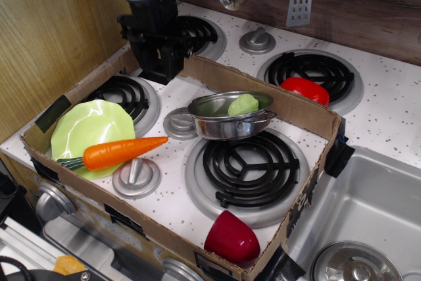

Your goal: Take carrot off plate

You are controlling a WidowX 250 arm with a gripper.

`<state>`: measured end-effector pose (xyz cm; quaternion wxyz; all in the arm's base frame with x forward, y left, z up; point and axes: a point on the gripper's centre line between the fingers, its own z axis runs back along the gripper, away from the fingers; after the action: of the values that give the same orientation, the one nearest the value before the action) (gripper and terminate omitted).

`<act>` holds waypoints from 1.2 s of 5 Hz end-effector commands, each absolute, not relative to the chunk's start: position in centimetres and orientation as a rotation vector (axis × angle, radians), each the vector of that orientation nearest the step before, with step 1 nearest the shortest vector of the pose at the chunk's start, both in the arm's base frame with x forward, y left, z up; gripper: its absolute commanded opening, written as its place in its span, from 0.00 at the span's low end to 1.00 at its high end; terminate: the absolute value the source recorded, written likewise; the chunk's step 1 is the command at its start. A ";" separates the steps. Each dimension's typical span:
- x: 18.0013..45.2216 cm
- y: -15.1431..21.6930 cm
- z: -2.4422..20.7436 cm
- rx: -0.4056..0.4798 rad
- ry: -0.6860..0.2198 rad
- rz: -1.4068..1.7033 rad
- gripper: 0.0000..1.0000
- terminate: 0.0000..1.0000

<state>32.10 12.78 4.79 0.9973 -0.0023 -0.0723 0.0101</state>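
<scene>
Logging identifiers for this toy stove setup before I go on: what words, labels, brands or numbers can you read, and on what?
No readable text in this view.
Dark tape patches on the cardboard box: blank.
Stove knobs: no markings visible.
Carrot, plate, pot: unmarked.

The carrot (125, 151) and plate (89, 128) look like smooth glossy plastic; the pot (227, 118) is shiny metal, the surrounding box (263, 97) matt brown cardboard.
</scene>
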 end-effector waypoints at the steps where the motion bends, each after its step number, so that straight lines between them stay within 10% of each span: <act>1: 30.9 13.3 9.1 0.118 -0.263 -0.179 1.00 0.00; 3: 27.7 13.4 10.9 0.092 -0.494 -0.530 1.00 0.00; 6: 22.5 12.2 8.5 0.155 -0.309 -0.604 1.00 0.00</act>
<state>22.29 11.60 7.48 0.9442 0.0615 -0.1358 -0.2937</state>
